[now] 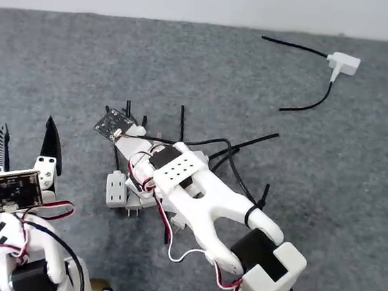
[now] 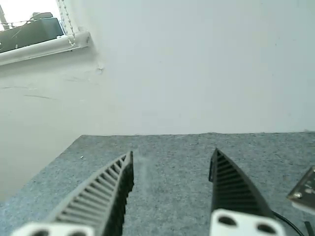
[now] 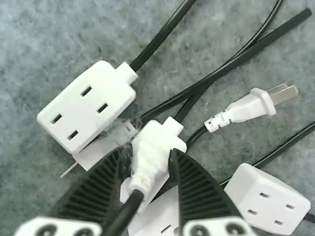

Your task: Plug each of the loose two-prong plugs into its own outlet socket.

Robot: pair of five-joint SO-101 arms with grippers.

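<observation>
Status: one plug in hand, one seen seated

Right gripper [image 3: 147, 160] is closed down on a white plug [image 3: 156, 137], with one ribbed finger against each flank of its body. The plug's black cord runs back between the fingers. Its prongs are hidden, so whether it has met a socket cannot be told; from the lay of things, I judge it has.

Work outstanding. Outlet block [image 3: 86, 105] lies just beyond the fingertips and off to one side, clear of the gripper, with all visible slots empty. Second outlet [image 3: 268, 196] lies just beside the other finger, its slots also empty. Loose plug [image 3: 251, 104] rests further out past that finger, its prongs bare and pointing away from the gripper. In my judgement the task stands partway, with one pairing complete and the loose plug yet to be seated.

Left gripper [image 1: 24, 143] hangs wide open and empty, well apart from the right gripper and the cluster.

Obstructions. Black cords [image 3: 236, 58] cross directly ahead of the held plug's nose and are liable to drag or snag when it is moved. A further white piece [image 1: 343, 62] with two cords lies far across the table [image 1: 64, 55], well away from both grippers. It is a plug seated in an outlet.
</observation>
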